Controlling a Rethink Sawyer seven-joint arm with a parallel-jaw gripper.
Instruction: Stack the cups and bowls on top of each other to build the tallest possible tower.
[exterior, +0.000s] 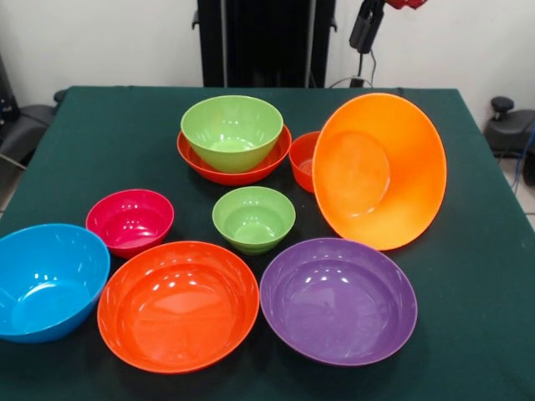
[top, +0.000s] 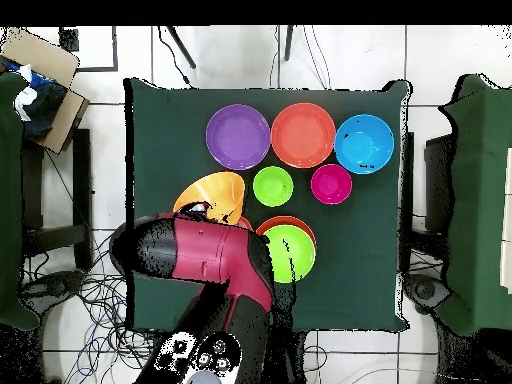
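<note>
On the green table [exterior: 100, 134], a large orange bowl [exterior: 380, 171] is seen tilted steeply on its edge, leaning by a small red-orange bowl [exterior: 304, 159]; whether it is gripped cannot be told, since the gripper's state is hidden under the arm. A tower is barely begun: a medium lime green bowl [exterior: 231, 131] is nested in a wide red-orange bowl [exterior: 234, 167]. Purple [exterior: 338, 301], orange-red [exterior: 178, 305], blue [exterior: 46, 280], magenta [exterior: 130, 220] and small green [exterior: 253, 218] bowls remain unstacked.
</note>
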